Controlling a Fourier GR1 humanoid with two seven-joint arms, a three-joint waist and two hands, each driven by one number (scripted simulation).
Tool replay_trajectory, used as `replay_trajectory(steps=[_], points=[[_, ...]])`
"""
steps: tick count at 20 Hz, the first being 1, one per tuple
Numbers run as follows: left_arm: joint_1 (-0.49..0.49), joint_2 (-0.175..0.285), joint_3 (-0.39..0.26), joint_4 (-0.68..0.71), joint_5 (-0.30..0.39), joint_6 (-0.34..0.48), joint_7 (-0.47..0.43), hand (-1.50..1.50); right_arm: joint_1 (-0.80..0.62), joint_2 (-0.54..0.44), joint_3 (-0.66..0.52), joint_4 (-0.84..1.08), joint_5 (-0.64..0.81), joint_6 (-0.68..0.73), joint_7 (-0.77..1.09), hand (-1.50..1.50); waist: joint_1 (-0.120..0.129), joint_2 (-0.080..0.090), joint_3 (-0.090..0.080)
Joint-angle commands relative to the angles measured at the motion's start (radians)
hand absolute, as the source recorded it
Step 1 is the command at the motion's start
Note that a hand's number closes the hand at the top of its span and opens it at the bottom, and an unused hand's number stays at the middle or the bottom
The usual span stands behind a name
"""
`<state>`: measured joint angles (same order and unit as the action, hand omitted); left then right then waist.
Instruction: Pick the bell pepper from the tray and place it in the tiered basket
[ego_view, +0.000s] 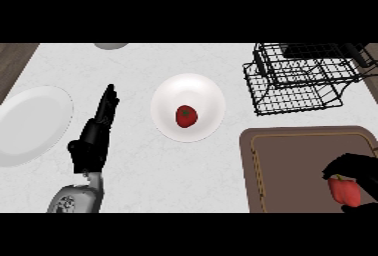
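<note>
- Your right hand (359, 166) was curled round the bell pepper (345, 193), grasping it over the near right part of the tray (295, 170).
- You'd have done well to lift straight up first, so the pepper cleared the tray's rim before travelling.
- The tiered basket (299, 92) stood just beyond the tray; a high approach over its wire wall looked safest.
- The red fruit (186, 116) on the white plate (188, 89) lay well aside of that path.
- Your left hand (94, 135) rested released, fingers straight, at the view's left.
</note>
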<state>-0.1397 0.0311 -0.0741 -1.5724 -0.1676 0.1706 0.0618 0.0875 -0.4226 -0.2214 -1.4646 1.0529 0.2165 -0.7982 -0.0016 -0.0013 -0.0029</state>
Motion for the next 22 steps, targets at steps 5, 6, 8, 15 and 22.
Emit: replay_trajectory(steps=[5,6,8,15,22], points=[[0.000,0.031,0.036,-0.013,0.028,-0.040,0.005,0.00,-0.020,0.038,-0.026,0.076,0.022,-0.206,-0.070,1.50,0.001,0.001,0.003],[0.022,-0.029,-0.027,-0.057,-0.018,0.015,0.021,0.00,-0.038,0.043,-0.042,0.137,0.015,-0.243,-0.090,1.50,0.003,0.001,0.003],[-0.012,-0.011,-0.014,-0.055,-0.001,-0.011,0.064,0.00,-0.052,0.141,0.043,0.006,0.131,-0.191,0.149,1.50,0.004,0.001,0.003],[-0.009,-0.020,-0.020,-0.001,-0.020,0.004,0.014,0.00,-0.091,0.277,0.194,-0.123,0.517,0.089,0.718,1.50,0.019,0.003,-0.004],[0.023,0.007,0.001,-0.039,0.005,-0.021,0.010,0.00,-0.281,0.418,0.322,-0.314,0.589,0.335,1.090,1.50,0.014,-0.003,0.001]])
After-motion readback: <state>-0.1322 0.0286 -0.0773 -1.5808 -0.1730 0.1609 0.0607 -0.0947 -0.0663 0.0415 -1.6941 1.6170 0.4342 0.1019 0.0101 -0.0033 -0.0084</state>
